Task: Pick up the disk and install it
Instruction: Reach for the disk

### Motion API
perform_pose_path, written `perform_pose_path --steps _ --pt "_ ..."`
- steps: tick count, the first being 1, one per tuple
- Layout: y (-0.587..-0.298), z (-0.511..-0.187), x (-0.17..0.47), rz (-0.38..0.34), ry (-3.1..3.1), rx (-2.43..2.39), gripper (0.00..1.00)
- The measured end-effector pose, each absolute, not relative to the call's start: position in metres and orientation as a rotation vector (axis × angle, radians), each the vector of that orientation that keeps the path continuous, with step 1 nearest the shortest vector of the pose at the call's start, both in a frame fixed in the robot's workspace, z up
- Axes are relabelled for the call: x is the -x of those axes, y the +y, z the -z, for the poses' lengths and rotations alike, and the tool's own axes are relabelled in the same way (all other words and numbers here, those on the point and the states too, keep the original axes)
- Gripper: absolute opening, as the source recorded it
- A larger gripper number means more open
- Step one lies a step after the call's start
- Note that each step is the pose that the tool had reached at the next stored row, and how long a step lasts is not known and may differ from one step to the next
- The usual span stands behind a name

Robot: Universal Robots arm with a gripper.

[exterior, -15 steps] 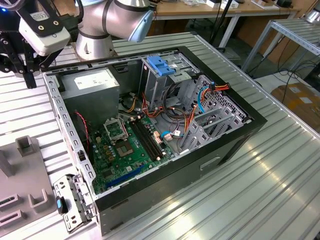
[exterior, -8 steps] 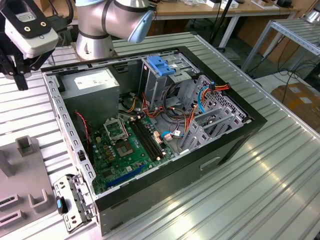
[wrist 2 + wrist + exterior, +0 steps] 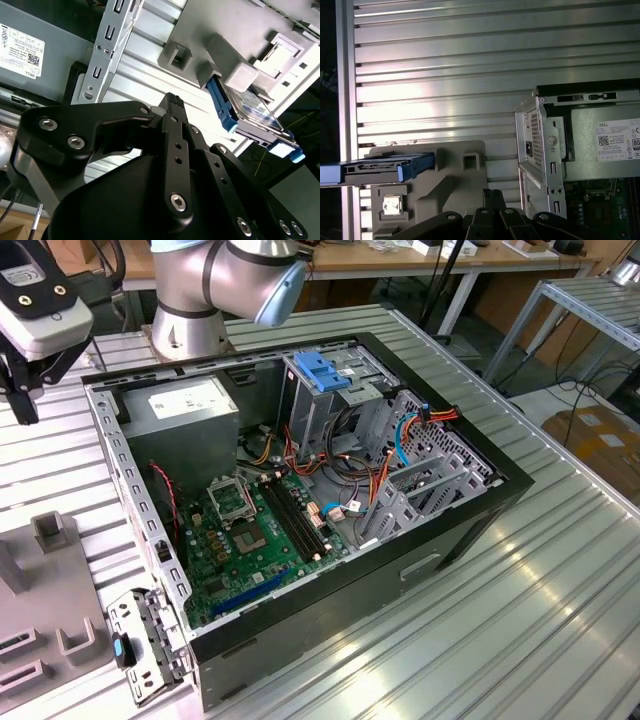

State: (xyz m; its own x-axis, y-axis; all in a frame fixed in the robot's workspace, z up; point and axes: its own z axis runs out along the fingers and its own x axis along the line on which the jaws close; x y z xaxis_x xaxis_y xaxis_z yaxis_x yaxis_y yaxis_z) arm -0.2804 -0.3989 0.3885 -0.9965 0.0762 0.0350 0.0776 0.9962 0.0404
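My hand (image 3: 172, 100) pressed together, empty, over bench (image 3: 445, 75). Disk (image 3: 385, 167) lodged in grey holder (image 3: 450, 180), beside computer case (image 3: 547, 150). Likely stiff, hefty, shock-sensitive; best gripped across blue side rails.

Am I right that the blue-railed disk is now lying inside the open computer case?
Not quite: the disk is lying in the grey fixture, outside the open computer case, not inside it. Both wrist views show this.
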Motion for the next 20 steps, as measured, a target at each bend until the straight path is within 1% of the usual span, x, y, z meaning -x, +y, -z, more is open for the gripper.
perform_pose_path --steps 9,20 --pt "-0.399 -0.388 0.293 0.065 -3.105 0.12 0.11" --pt "-0.392 -0.386 0.348 0.065 -3.104 0.12 0.11"
